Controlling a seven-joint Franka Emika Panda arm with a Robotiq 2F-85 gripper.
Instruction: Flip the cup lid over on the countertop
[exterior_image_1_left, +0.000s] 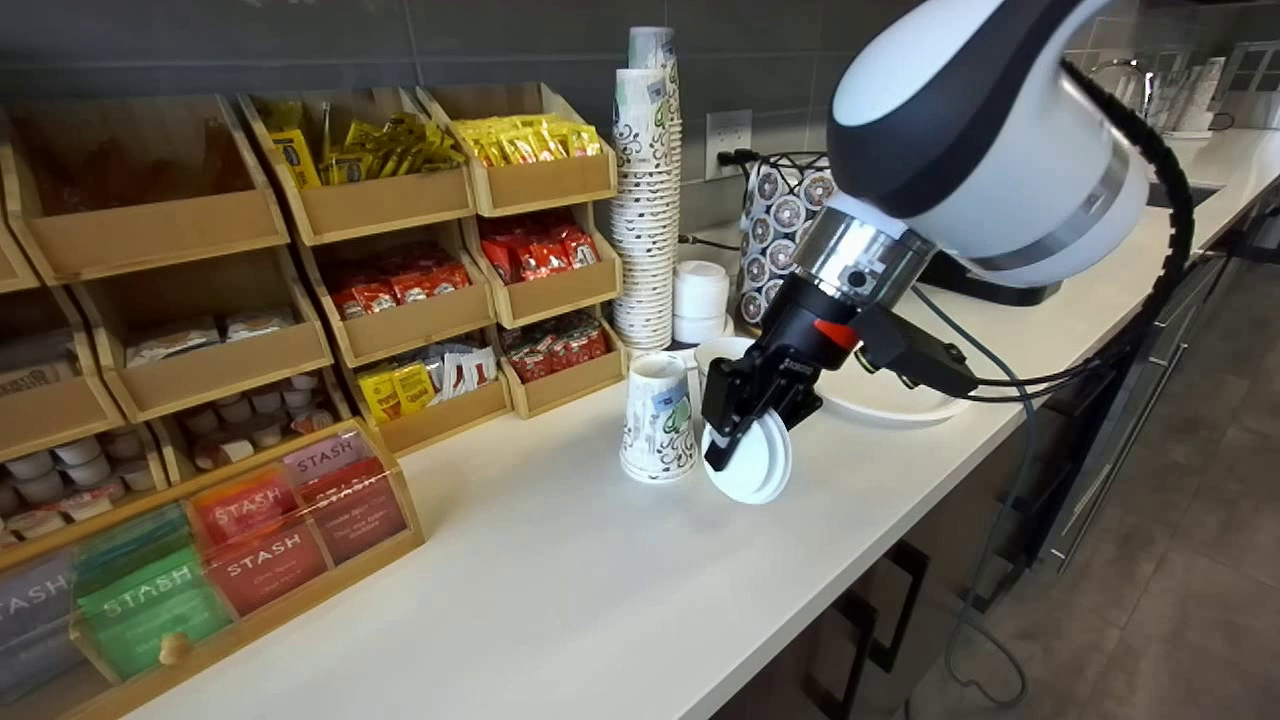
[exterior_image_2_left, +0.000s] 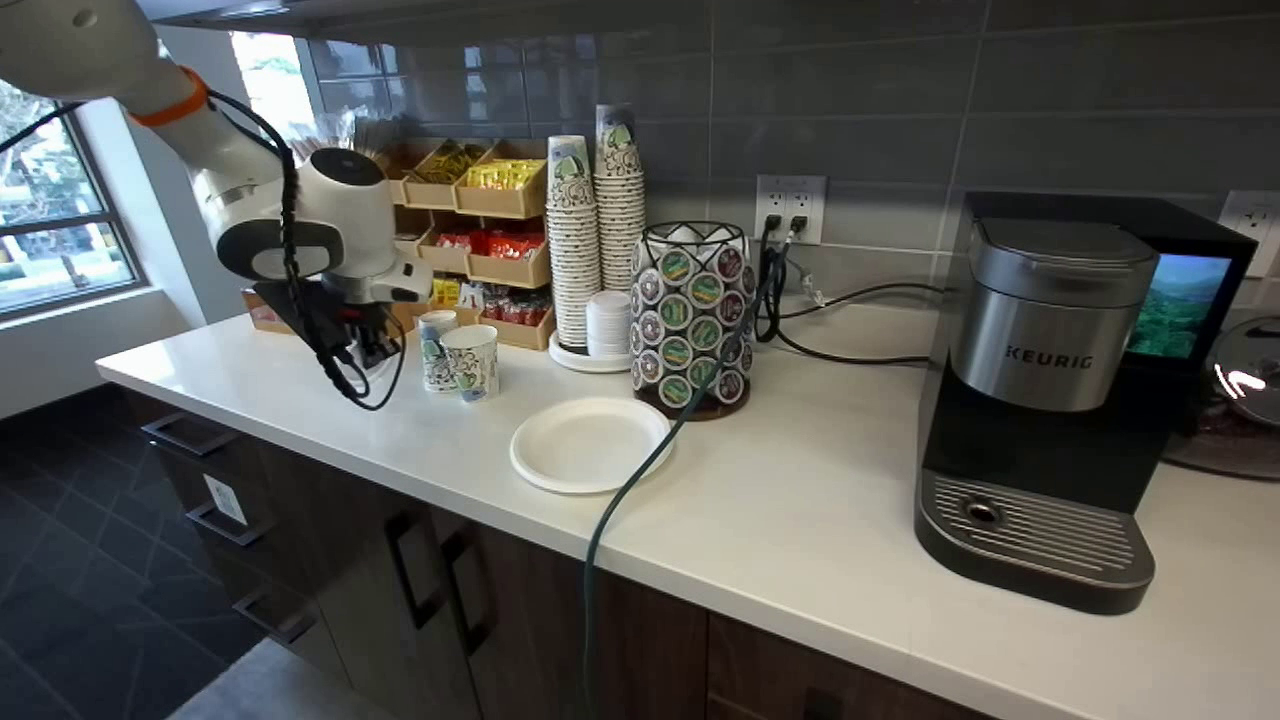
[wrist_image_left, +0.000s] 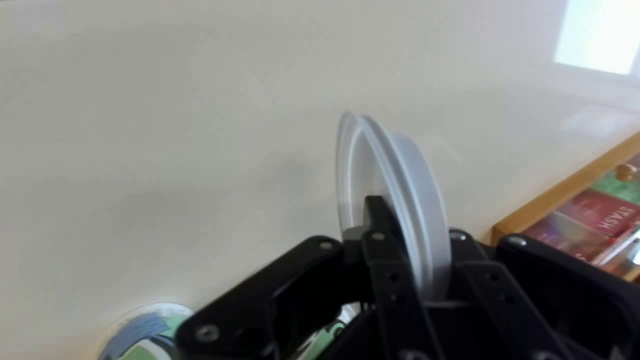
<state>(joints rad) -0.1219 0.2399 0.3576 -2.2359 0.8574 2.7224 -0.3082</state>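
The cup lid (exterior_image_1_left: 757, 463) is white and round with a raised rim. My gripper (exterior_image_1_left: 745, 432) is shut on it and holds it tilted nearly on edge above the white countertop (exterior_image_1_left: 520, 580). In the wrist view the lid (wrist_image_left: 420, 200) stands between the two fingers of the gripper (wrist_image_left: 407, 235). One fingertip lies against its hollow side; the other finger is partly hidden behind the opposite face. In an exterior view the gripper (exterior_image_2_left: 372, 345) shows over the countertop (exterior_image_2_left: 850, 500), and the lid is mostly hidden by the gripper and cables.
Upside-down patterned paper cup (exterior_image_1_left: 660, 425) stands close beside the lid, with another cup (exterior_image_2_left: 472, 362) near it. A white plate (exterior_image_2_left: 590, 445), pod rack (exterior_image_2_left: 690, 320), cup stacks (exterior_image_1_left: 642, 220) and coffee maker (exterior_image_2_left: 1050, 320) stand along the counter. Wooden tea box (exterior_image_1_left: 300, 560) stands in front of the condiment bins.
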